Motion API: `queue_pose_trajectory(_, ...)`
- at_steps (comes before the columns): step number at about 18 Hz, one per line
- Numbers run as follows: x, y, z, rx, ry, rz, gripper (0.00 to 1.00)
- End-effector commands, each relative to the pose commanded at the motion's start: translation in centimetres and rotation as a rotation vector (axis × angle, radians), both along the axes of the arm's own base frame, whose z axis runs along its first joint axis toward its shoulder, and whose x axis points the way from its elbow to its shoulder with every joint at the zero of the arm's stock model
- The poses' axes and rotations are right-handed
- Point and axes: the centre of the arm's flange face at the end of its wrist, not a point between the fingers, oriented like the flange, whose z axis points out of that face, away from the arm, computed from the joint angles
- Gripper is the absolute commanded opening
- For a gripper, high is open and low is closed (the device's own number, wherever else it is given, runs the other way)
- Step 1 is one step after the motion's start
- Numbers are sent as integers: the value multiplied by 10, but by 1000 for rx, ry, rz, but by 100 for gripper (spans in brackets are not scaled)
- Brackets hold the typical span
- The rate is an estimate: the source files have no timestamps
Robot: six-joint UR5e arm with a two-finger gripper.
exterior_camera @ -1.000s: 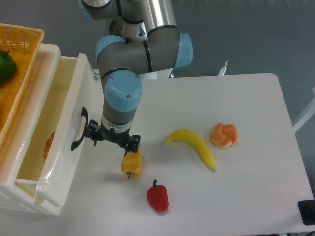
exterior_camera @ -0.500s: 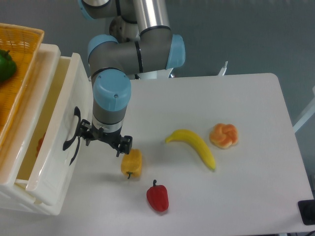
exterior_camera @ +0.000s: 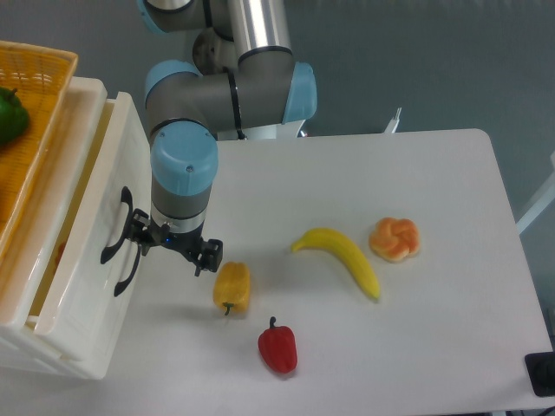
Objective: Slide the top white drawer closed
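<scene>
Glossy cream-white plastic: the top white drawer [exterior_camera: 82,234], just left of the hand [exterior_camera: 171,248], front panel tilted, only a narrow gap of interior showing behind it. Black curved handle [exterior_camera: 119,251] on that panel, right at the hand's left finger; touching or merely alongside, cannot tell. Hand pointing down at the tabletop [exterior_camera: 416,217], two dark fingers spread fairly wide, nothing between them. Blue-capped wrist and grey arm [exterior_camera: 217,87] rising above and behind the hand.

Just right of and slightly below the hand, a yellow pepper [exterior_camera: 231,288], close to the right finger yet apart from it. Farther below and right, a red pepper [exterior_camera: 277,347]. Well to the right of the hand, a banana [exterior_camera: 342,258], and beyond that an orange peeled-looking fruit [exterior_camera: 395,239]. Up and left of the hand, above the drawer unit, a yellow wicker basket [exterior_camera: 39,113] with a green pepper [exterior_camera: 10,114] inside at the frame's edge. Beneath the top drawer, more white cabinet front [exterior_camera: 52,355] at lower left.
</scene>
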Motion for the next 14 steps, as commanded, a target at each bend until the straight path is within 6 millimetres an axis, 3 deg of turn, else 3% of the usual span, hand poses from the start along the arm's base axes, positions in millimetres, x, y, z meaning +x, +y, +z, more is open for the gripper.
queue_pose_trajectory(14,6,4,1,5,2,-14,100)
